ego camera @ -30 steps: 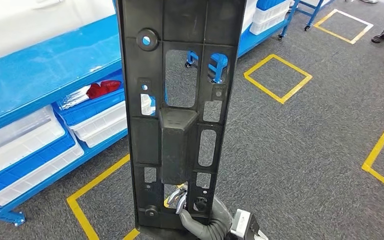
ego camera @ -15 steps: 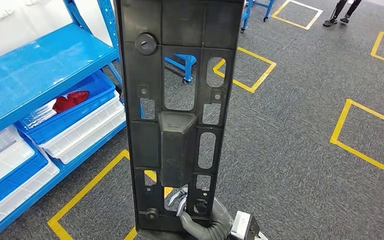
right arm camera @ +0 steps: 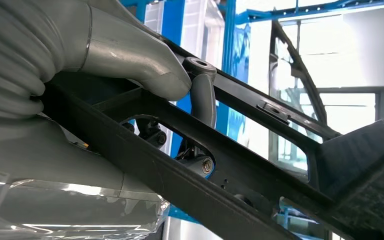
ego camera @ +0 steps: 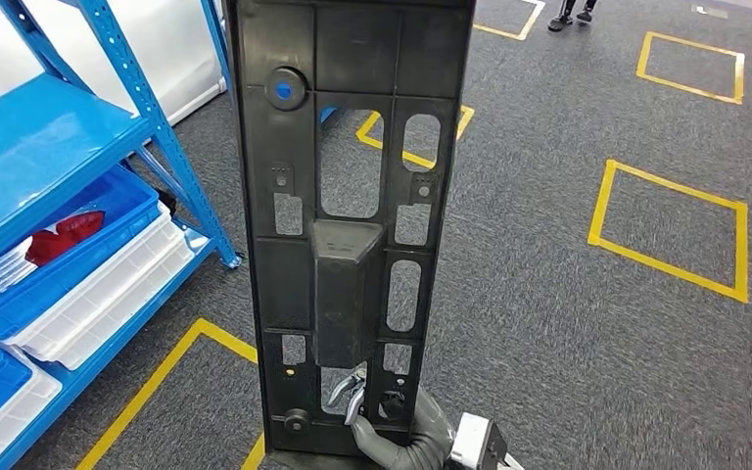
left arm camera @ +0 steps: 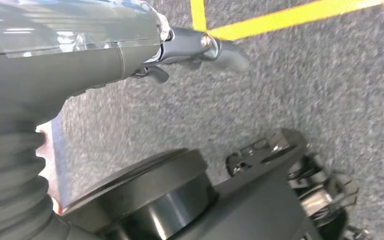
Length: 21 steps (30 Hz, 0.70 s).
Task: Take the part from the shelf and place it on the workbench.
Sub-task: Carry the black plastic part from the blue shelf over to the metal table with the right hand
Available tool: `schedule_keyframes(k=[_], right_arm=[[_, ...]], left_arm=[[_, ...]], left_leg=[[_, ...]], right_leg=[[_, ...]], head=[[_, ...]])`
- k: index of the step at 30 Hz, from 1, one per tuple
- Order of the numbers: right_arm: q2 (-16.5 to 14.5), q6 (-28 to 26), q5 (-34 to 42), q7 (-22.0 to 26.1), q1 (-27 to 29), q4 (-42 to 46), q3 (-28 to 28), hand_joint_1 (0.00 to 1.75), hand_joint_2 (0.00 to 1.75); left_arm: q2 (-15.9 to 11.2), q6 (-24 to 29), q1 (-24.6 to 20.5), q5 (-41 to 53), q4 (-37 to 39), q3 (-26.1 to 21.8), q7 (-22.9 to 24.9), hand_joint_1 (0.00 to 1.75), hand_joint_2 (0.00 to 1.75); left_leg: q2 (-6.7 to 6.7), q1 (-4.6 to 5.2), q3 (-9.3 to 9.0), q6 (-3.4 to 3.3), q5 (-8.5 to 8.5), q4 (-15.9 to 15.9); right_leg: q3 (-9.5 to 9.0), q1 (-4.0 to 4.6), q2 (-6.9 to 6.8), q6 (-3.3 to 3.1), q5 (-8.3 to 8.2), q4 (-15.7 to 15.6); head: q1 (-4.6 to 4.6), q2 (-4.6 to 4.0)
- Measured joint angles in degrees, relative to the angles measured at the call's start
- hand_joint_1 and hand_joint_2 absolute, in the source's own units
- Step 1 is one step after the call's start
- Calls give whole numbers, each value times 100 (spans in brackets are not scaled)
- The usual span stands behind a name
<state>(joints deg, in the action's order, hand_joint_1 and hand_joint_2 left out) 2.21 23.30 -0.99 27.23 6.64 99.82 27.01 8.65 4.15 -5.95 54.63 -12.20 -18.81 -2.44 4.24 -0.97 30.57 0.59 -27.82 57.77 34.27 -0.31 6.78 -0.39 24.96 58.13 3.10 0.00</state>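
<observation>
Grey carpet with yellow squares surrounds the blue shelf (ego camera: pixel 78 196). Right hand (ego camera: pixel 406 431) grips the upright black part (ego camera: pixel 348 225) at its bottom edge. Left hand (left arm camera: pixel 200 47) hangs, curled, holding nothing. Held so low, the tall part could tip or slip while walking

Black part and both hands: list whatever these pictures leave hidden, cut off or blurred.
- Black part: the head view's upper edge cuts off its top, so its full length is unknown.
- Right hand: in the head view the part hides most of it; fingers show through a slot.
- Left hand: the left wrist view is blurred, and whether its fingers are curled cannot be told.
- Workbench: unseen, so its direction is unknown.
</observation>
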Motion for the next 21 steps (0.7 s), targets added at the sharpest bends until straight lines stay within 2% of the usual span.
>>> schedule_keyframes(k=[1,2,3,4,6,7,8,9,10,11,13,14,15,17,19,21], right_arm=[[2,1,3,1,10,0,-1,175,175],[3,5,6,2,21,1,-2,175,175],[6,12,9,2,24,1,-3,175,175],[7,20,11,3,19,2,-4,175,175],[8,36,9,3,3,-1,-4,175,175],[8,40,8,3,0,-7,-4,175,175],[8,43,8,2,-1,-15,-4,175,175],[8,45,8,2,-1,-25,-4,175,175],[8,45,8,1,-1,-34,-4,175,175],[8,46,8,1,-5,-38,-4,175,175],[7,49,8,1,-30,-42,-3,175,175],[5,50,8,1,-48,-44,-3,175,175],[4,51,8,1,-62,-49,-3,175,175],[1,50,7,0,-70,-56,-3,175,175],[-3,46,2,-2,-78,-59,-2,175,175],[-11,42,-1,-2,-93,-63,0,175,175]], left_arm=[[3,-2,-9,-2,0,-1,2,0,175],[8,-3,-20,-3,0,-1,3,0,175],[15,0,-28,-2,0,-1,3,0,175],[22,5,-30,-5,0,-1,2,0,175],[30,21,-21,-25,0,-1,-4,0,175],[31,27,-16,-34,0,-1,-8,0,175],[31,32,-15,-40,0,-1,-10,0,175],[31,36,-17,-40,0,-1,-12,0,175],[32,37,-20,-40,0,-1,-13,0,175],[34,38,-22,-40,0,-1,-13,0,175],[42,37,-22,-39,0,-1,-9,0,175],[45,37,-20,-38,0,-1,-4,0,175],[48,32,-19,-35,0,-1,2,0,175],[50,23,-25,-26,0,-1,15,0,175],[51,17,-25,-10,0,-2,25,0,175],[50,12,-17,-8,0,-3,25,0,175]], left_leg=[[-47,1,-2,-34,9,-16],[-111,3,-6,-72,27,-36],[-179,-1,-15,-114,45,-59],[-255,-7,-22,-150,59,-82],[-413,11,-19,-192,62,-95],[-496,23,-16,-198,58,-94],[-576,33,-15,-201,53,-93],[-652,39,-18,-199,47,-93],[-720,44,-27,-193,40,-93],[-778,49,-41,-184,30,-93],[-874,70,-72,-145,1,-92],[-919,78,-86,-120,-14,-92],[-967,84,-98,-92,-26,-97],[-1030,81,-132,-31,-57,-101],[-830,70,-66,17,-231,119],[-548,57,243,39,-601,809]], right_leg=[[26,-11,63,42,-19,-7],[44,-17,63,76,-15,7],[87,-12,-23,104,38,86],[181,-3,-171,127,153,274],[538,-4,-517,162,521,1005],[731,-15,-599,178,673,1397],[855,-27,-637,187,737,1651],[858,-35,-657,188,689,1673],[723,-37,-685,176,539,1431],[488,-29,-764,150,346,1010],[51,33,-1018,68,111,214],[-53,66,-1097,31,80,18],[-73,92,-1110,3,95,-42],[-75,85,-973,-46,69,-76],[-106,46,-846,-108,31,-139],[-119,28,-721,-148,14,-161]], head=[[0,0],[0,0],[-1,0],[-2,0],[-1,0],[-1,0],[-1,0],[-1,0],[-2,0],[-2,0],[-2,0],[-1,0],[-1,0],[0,0],[-1,0],[-1,0]])
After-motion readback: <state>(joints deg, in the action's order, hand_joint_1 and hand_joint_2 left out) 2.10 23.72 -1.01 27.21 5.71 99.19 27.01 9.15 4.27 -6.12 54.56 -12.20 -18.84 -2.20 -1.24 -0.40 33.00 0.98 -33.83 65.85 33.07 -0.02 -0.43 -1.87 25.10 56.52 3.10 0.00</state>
